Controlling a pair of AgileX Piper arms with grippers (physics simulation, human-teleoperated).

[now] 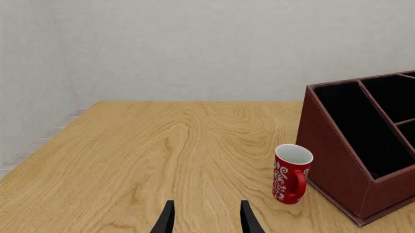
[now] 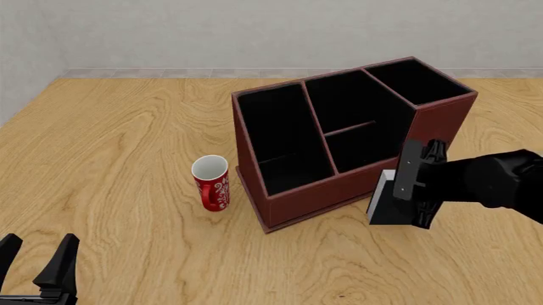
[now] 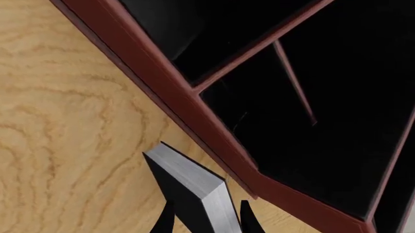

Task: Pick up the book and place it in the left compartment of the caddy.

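The book (image 2: 386, 204), black-covered with white page edges, is not yet held by my right gripper (image 2: 407, 196), which is open around it just in front of the caddy's near right corner. In the right wrist view the book (image 3: 194, 187) sits between the fingers (image 3: 250, 219), close to the caddy rim (image 3: 194, 114). The reddish-brown caddy (image 2: 327, 196) stands mid-table with its black interior showing. Its left compartment (image 2: 284, 136) is long, narrow and holds nothing; it also shows in the left wrist view as the left compartment (image 1: 363, 128). My left gripper (image 2: 38, 253) hangs open at the near left, away from everything.
A red-and-white mug (image 2: 212, 183) stands upright just left of the caddy, seen also as the mug (image 1: 292, 173) beside the caddy wall (image 1: 331, 155). Bare wooden tabletop (image 2: 110, 146) stretches to the left. A grey wall bounds the far side.
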